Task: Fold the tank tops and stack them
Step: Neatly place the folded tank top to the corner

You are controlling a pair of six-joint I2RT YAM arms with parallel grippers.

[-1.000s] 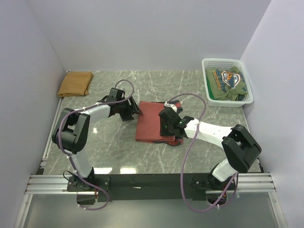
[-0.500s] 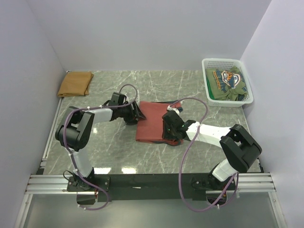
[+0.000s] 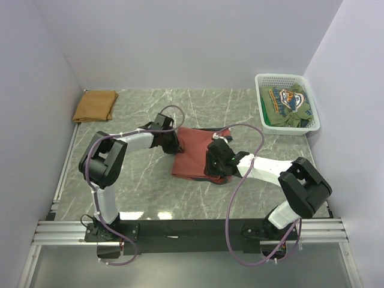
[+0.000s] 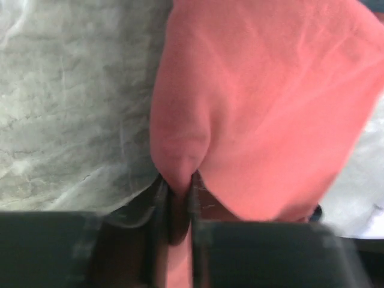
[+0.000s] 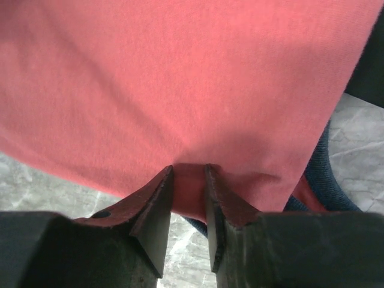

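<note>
Pinching tight with the left hand: narrow, nipped on a small tuck of the rust-red tank top, right at the cloth's left edge. Different story opposite. Holding the right hand's fingers slightly parted at the red cloth's edge, with dark trim peeking out beneath.

Riding low over the bench in the top view, left hand at the middle of the garment's left edge, right hand at its near-right edge, touching cloth at both spots.

Spread between them, mid-bench, the rust-red tank top as a rough folded slab. Seems slightly longer from far to near than across, though hard to call from this angle. Reads as mid-fold, not yet squared off.

Now outward. Lying well apart in the far-left corner, the tan-brown tank top, already folded small. So here is the relation to watch: stack spot leftward and away from both hands, with the left hand plainly the nearer. Probably calls for a carry across the bench toward that corner, holding both hands level to avoid spilling the fold.

Over at far right, a white basket with a green printed garment inside, well apart from the red cloth.
</note>
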